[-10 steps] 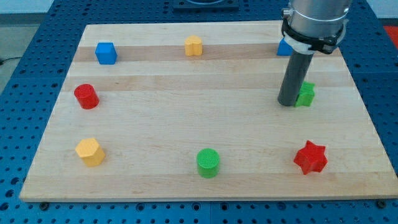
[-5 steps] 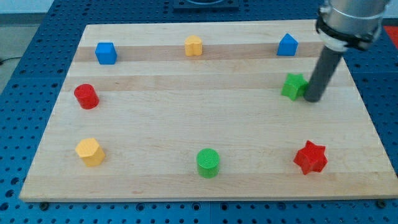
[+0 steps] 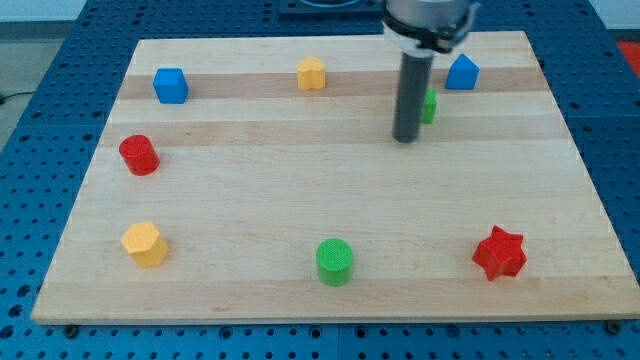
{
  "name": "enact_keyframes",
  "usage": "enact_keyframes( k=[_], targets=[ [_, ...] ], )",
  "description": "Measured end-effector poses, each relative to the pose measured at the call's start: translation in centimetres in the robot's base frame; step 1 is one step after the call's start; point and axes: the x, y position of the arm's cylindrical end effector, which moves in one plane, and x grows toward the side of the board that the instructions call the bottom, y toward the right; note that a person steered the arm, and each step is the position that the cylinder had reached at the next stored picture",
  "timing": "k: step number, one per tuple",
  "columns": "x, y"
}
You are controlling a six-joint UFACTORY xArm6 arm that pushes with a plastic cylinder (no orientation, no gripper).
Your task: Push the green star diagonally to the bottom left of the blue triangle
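Observation:
The blue triangle [image 3: 461, 72] sits near the view's top right of the wooden board [image 3: 300, 280]. The green star [image 3: 429, 105] lies just below and to the left of it, mostly hidden behind my dark rod; only its right edge shows. My tip [image 3: 404, 139] rests on the board at the star's lower left, close to it; whether it touches the star I cannot tell.
A blue cube [image 3: 170, 85] and a yellow block [image 3: 311, 73] sit along the top. A red cylinder [image 3: 139, 155] is at the left, a yellow hexagonal block [image 3: 145, 244] at the bottom left, a green cylinder [image 3: 334, 262] at bottom middle, a red star [image 3: 498, 253] at the bottom right.
My rod went from the star's left to its right, then swept up and left. The green star moved up and left, ending close below-left of the blue triangle.

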Motion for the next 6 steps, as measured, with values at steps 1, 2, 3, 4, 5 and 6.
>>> enact_keyframes(
  k=[1, 2, 3, 4, 5, 6],
  targets=[
    [-1.5, 2.2],
    [-3.3, -2.3],
    [-5.3, -5.6],
    [-4.7, -3.3],
    [-2.4, -1.1],
    [-4.5, 3.9]
  ],
)
